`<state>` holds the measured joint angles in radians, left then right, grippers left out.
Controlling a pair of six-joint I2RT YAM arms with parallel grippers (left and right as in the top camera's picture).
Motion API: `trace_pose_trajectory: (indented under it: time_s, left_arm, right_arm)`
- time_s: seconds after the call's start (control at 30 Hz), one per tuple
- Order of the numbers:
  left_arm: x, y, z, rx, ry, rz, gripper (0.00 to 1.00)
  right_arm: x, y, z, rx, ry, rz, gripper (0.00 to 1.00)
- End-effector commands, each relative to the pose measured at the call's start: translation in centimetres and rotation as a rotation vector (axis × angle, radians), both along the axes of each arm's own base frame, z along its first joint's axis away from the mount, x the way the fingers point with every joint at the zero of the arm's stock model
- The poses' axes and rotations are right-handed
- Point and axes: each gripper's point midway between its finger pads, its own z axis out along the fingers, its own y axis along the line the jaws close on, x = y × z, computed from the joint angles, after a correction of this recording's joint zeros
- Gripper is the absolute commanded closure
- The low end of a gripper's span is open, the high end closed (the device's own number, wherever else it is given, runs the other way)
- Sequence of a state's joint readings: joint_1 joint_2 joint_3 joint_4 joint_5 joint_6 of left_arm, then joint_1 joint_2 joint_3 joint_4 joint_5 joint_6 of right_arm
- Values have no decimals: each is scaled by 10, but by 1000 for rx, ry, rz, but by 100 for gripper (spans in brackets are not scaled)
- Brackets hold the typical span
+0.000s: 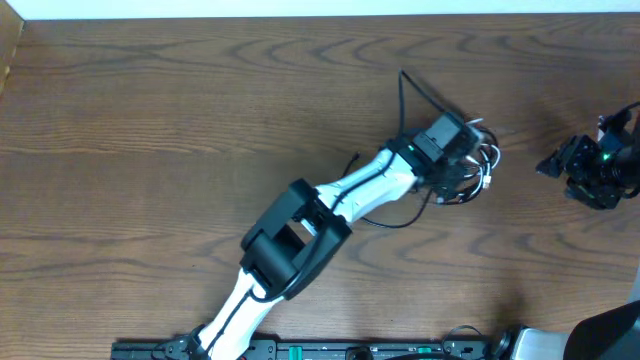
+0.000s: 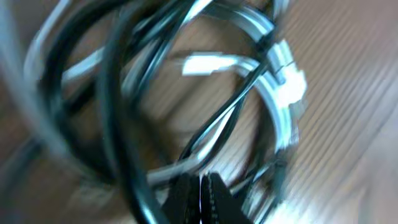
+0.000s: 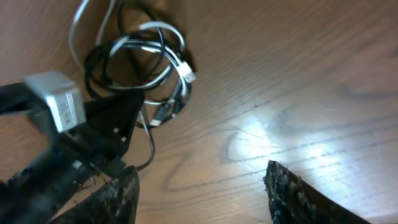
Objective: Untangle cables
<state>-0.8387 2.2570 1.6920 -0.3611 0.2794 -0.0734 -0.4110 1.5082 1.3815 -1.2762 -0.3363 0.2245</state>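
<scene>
while left hand pinches them, cables coil ahead.

A dark brown surface with wavy, looping wood grain fills nearly the whole overhead view. A narrow white strip runs along its far edge at the top of the view, and a paler wooden edge shows at the top left corner. In the right wrist view, a bright patch of reflected light lies on the bare wood.
</scene>
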Motion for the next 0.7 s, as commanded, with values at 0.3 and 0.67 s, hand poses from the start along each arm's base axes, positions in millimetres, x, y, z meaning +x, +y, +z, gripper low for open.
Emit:
trace_pose_trajectory:
  time_s: [0.3,0.67]
  left_arm:
    - [-19,78,200,-543,353,-154,92]
    - [3,115,215,-601,409,-52,93]
  right_arm:
    - [35,110,46,279,-316,430,37]
    - [65,176,37,263,-314,464,38]
